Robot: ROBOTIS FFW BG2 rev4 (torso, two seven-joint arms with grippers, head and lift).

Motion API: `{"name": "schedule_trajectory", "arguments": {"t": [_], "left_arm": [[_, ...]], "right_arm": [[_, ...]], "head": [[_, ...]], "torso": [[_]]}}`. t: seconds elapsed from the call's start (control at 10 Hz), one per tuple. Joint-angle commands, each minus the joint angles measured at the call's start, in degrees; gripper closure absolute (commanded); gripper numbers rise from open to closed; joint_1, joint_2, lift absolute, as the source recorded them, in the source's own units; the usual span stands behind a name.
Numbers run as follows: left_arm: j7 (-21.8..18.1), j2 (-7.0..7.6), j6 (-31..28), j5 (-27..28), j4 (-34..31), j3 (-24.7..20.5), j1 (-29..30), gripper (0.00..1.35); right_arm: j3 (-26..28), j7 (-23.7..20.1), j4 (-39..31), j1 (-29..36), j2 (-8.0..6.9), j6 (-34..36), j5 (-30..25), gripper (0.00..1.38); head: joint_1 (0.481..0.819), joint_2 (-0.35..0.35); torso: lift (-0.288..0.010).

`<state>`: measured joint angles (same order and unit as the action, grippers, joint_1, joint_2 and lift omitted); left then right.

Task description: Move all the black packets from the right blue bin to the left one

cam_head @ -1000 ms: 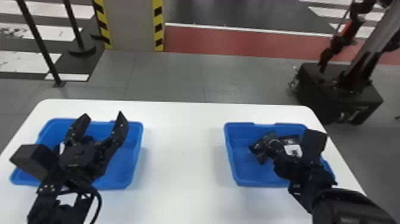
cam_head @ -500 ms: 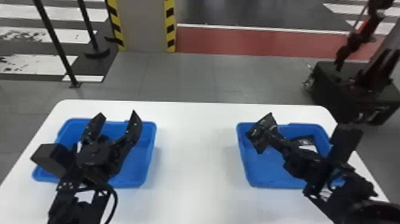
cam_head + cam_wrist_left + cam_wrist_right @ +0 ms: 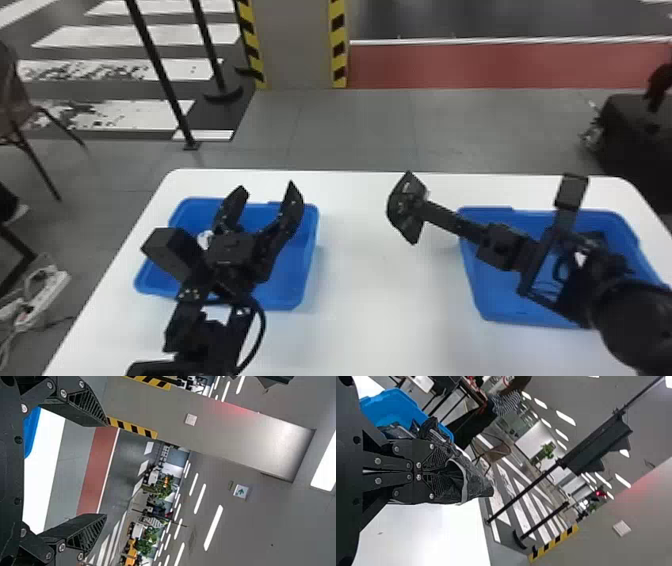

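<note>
The fingers of the right gripper (image 3: 426,210) pinch a black packet (image 3: 404,206): apparently the transfer step, next requiring carriage onward and release. The packet's long axis lies crosswise to the fingers, one end toward the tabletop's (image 3: 375,300) far edge. Behind them: right bin (image 3: 487,300). Ahead: left bin (image 3: 311,225), partly masked by the left gripper (image 3: 268,192), fingers parted.

A big indoor hall, perhaps a test space: zebra-crossing stripes (image 3: 120,115) cross the floor, yellow-and-black hazard tape (image 3: 338,47) edges a pillar (image 3: 297,45), and strip lights (image 3: 213,527) line the ceiling (image 3: 253,530).
</note>
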<state>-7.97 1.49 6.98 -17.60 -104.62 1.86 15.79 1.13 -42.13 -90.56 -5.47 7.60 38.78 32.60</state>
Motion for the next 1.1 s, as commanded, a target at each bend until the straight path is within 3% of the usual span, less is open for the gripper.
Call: {"name": "schedule_trajectory", "arguments": {"t": [0.0,0.2,0.6,1.0], "left_arm": [[-0.1,0.0,-1.5,-0.9,-1.6,0.4,-0.5,0.23],[-1.5,0.18,-8.4,-2.3,-6.1,0.7,-0.5,0.23],[-6.6,0.35,-23.6,-5.3,-9.5,2.3,-3.3,0.23],[-8.9,0.71,-28.8,-7.2,-10.5,3.1,-4.1,0.23]], "right_arm": [[-1.1,-2.7,3.6,-3.7,0.14,-1.2,-1.2,1.15],[-2.6,-6.5,6.0,-5.9,-0.22,-2.5,-0.3,1.15],[-9.0,-8.0,9.6,-9.9,-0.66,-3.2,2.5,1.15],[-11.1,-8.0,10.9,-11.6,-0.83,-3.6,3.3,1.15]], "head": [[0.695,0.112],[0.695,0.116],[0.695,0.111],[0.695,0.1]], "torso": [[-0.11],[-0.11],[-0.11],[-0.11]]}}
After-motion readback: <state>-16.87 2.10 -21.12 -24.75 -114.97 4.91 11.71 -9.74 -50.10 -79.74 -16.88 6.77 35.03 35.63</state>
